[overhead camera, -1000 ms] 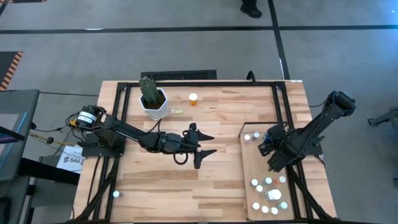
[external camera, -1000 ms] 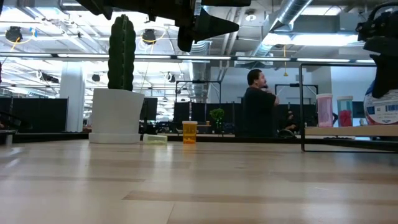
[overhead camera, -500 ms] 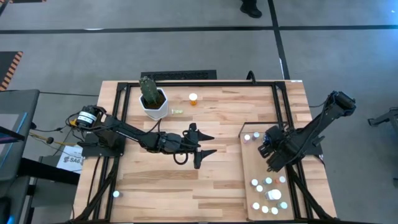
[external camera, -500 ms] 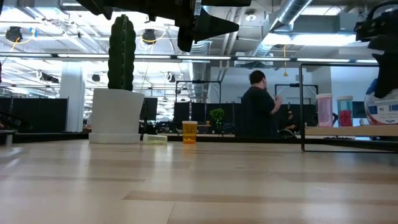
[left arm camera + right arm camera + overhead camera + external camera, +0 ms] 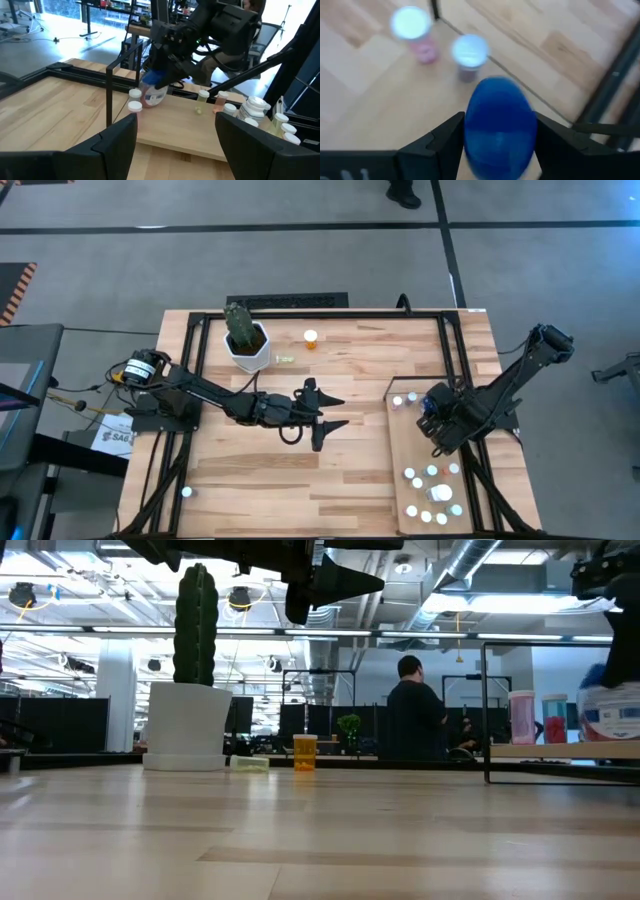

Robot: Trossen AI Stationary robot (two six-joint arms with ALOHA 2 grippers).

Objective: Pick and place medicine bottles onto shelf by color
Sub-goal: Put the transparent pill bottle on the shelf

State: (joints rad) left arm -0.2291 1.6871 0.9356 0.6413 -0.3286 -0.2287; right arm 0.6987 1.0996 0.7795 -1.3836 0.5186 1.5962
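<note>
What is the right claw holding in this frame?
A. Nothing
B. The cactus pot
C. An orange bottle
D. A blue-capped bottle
D: the right claw is shut on a blue-capped bottle, beside two small pink white-capped bottles on the pale plywood shelf.

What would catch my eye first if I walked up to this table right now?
Probably the right gripper, shut on a blue bottle above the pale shelf on the table's right side, close to two small white-capped bottles standing there. Next, the tall green cactus in its white pot at the table's far edge, with a lone orange bottle beside it. The left gripper hangs open over the table's middle.
</note>
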